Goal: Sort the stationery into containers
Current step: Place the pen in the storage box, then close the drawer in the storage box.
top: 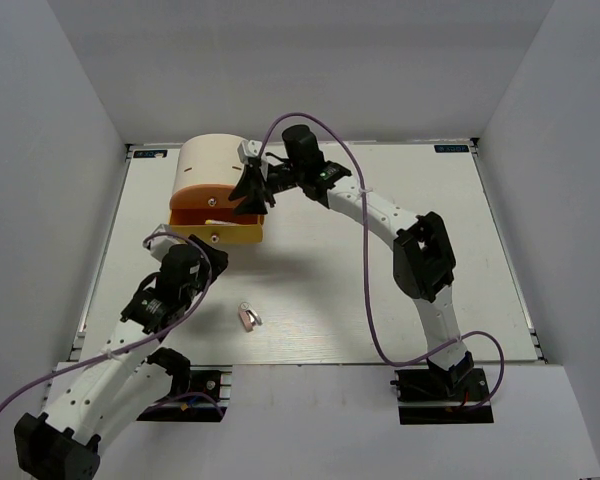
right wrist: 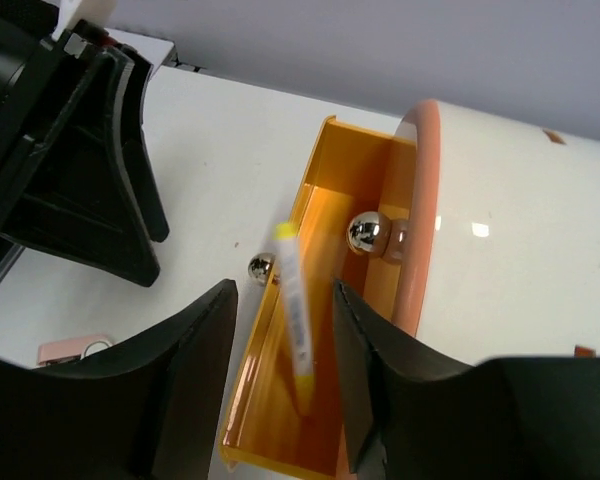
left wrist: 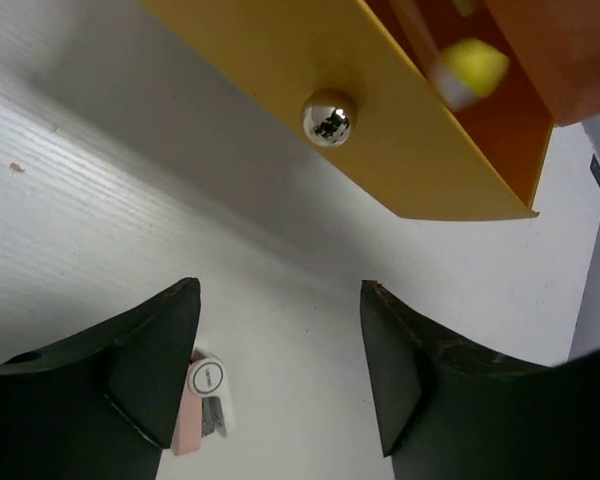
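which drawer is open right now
The yellow drawer, pulled well out; the orange drawer above it is shut flush with the cream cabinet.

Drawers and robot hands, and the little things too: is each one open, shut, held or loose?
Yellow drawer: pulled open.
Orange drawer: shut.
Yellow-white stick: loose inside the yellow drawer.
Right gripper: open above that drawer.
Left gripper: open, empty.
Pink clip: lying loose on the table.
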Motion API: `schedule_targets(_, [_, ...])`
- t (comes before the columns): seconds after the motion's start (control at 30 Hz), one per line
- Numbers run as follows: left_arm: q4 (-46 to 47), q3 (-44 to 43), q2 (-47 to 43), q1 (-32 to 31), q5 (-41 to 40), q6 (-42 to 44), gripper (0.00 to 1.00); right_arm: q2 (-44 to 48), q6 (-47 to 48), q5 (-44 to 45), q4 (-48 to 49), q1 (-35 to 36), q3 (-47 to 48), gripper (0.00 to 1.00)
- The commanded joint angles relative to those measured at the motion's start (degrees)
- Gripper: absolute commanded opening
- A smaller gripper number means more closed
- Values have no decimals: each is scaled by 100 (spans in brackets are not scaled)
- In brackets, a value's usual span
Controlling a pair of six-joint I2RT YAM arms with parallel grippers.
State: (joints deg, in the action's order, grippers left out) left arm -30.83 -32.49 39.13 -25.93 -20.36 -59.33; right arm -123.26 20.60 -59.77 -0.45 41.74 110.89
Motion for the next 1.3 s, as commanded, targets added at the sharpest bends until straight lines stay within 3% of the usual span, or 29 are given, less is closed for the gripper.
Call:
schedule_targets(0.0, [735, 6, 269, 27, -65, 264, 72, 522, 243, 9, -368, -121, 117, 49])
schedule_targets(0.03, [806, 6, 331, 27, -65, 342, 68, 575, 191, 0, -403, -122, 100, 50])
schedule_targets(0.27, [1131, -108, 665, 27, -117, 914, 68, 1594, -232, 545, -860, -481, -550, 46])
schedule_targets(0.4, [1132, -223, 928, 80, -310, 967, 66, 2306, -232, 615, -1361, -806, -1146, 16])
schedule_targets(0.47, [1193, -284, 1052, 80, -311, 967, 63, 2708, -223, 581, -1423, -956, -1691, 6])
schedule_targets(0.63, [1641, -231, 1263, 132, -310, 1020, 68, 3255, -205, 624, -1379, -1360, -2614, 16])
schedule_targets(0.87, [2019, -284, 1808, 132, -469, 1073, 69, 3888, -197, 572, -1335, -1791, -3275, 17])
schedule_targets(1.27, [2432, -504, 2283, 132, -741, 1240, 65, 4091, -232, 440, -1317, -2152, -3741, 19])
